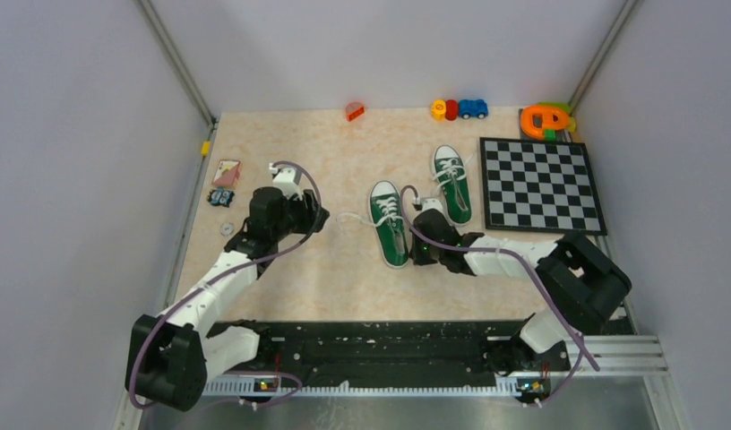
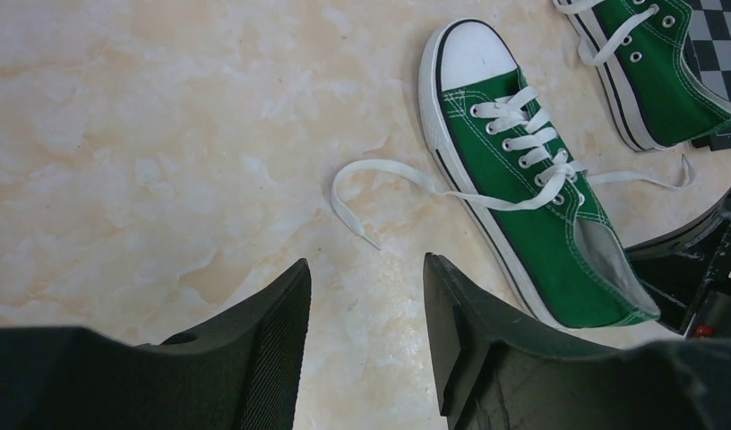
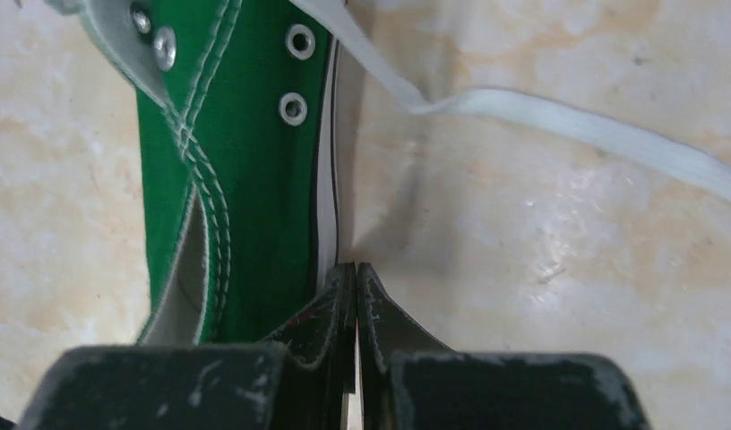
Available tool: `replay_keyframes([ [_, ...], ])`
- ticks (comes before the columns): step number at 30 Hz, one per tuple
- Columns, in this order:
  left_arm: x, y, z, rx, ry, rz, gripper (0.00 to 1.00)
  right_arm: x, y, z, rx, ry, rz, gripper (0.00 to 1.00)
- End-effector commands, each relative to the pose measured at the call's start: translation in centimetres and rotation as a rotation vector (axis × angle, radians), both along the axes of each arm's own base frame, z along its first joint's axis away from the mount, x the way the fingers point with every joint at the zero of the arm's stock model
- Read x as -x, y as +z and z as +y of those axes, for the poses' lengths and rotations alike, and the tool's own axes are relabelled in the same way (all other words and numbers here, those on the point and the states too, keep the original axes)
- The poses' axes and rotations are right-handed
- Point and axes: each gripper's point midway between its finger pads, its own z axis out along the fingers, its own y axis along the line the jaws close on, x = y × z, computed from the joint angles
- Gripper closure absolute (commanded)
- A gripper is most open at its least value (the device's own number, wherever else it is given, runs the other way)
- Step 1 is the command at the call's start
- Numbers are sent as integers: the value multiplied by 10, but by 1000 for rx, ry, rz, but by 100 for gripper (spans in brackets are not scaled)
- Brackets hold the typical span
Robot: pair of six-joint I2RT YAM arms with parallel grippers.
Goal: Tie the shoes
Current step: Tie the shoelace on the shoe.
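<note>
Two green sneakers with white soles and laces lie mid-table. The near shoe (image 1: 389,224) has loose laces: one lace end (image 2: 362,193) trails left on the table, the other (image 3: 559,116) trails right. The far shoe (image 1: 451,184) lies beside the chessboard and shows in the left wrist view (image 2: 653,72). My left gripper (image 1: 321,218) is open and empty (image 2: 365,269), left of the near shoe (image 2: 523,188), just short of the left lace end. My right gripper (image 1: 416,240) is shut and empty (image 3: 356,269), its tips against the near shoe's (image 3: 236,179) right sole edge near the heel.
A black-and-white chessboard (image 1: 541,184) lies at the right. Small toys stand along the back wall: an orange piece (image 1: 355,111), toy cars (image 1: 459,109), an orange-green toy (image 1: 546,119). A card (image 1: 226,172) and small items (image 1: 221,198) lie at the left.
</note>
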Motion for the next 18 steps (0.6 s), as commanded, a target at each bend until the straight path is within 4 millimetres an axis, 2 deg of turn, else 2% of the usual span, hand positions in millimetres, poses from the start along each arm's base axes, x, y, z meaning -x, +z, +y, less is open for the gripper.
replay_keyframes([
  [1, -9, 6, -4, -11, -25, -53, 46, -19, 31, 51, -119, 40, -91, 100],
  [7, -29, -4, -10, -114, -110, -23, 45, -17, 52, 59, -164, 94, -120, 100],
  [9, -37, 0, -12, -164, -157, -62, 41, -20, 60, 51, -129, 73, -136, 100],
  [12, -41, 4, -22, -229, -292, -117, 40, -21, 69, 34, -86, 61, -153, 100],
  [14, -30, -6, -34, -285, -463, -86, 40, -23, 78, 22, -80, 53, -164, 100],
  [18, -38, -19, -38, -422, -606, -49, 39, -25, 98, 0, -125, 40, -180, 100],
])
